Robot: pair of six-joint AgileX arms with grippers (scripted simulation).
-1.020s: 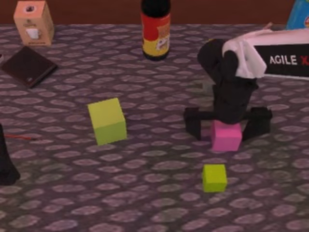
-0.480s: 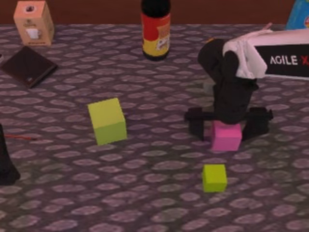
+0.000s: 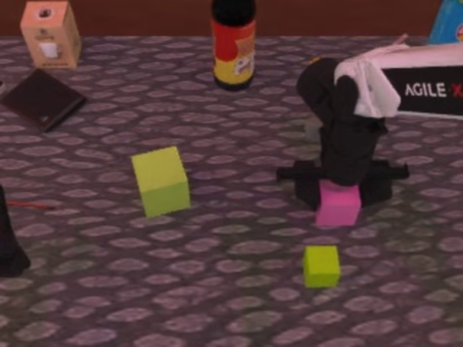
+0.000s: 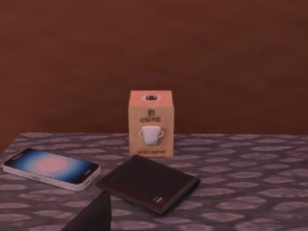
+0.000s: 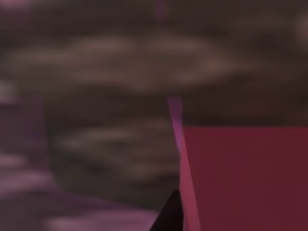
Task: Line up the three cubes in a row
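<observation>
- Cubes are not in a row yet: the large yellow-green cube (image 3: 161, 181) sits alone toward the left of the table, well apart from the other two.
- The pink cube (image 3: 338, 204) is at the right side, and the small yellow-green cube (image 3: 321, 265) lies near it, closer to the front edge and a little to the left.
- Judging from this layout, the task is at an early stage; no two cubes are side by side, so all of the lining-up remains.
- The right gripper (image 3: 340, 186) is down over the pink cube, with one dark finger on each side of it. The fingers look close to the cube's sides, but a firm grip cannot be confirmed from above.
- In the right wrist view the pink cube (image 5: 245, 178) fills much of the picture, with a dark fingertip at its edge.
- The left arm is parked at the left edge of the table; its wrist camera sees only a carton box (image 4: 150, 123), a wallet (image 4: 148, 183) and a phone (image 4: 50, 168).
</observation>
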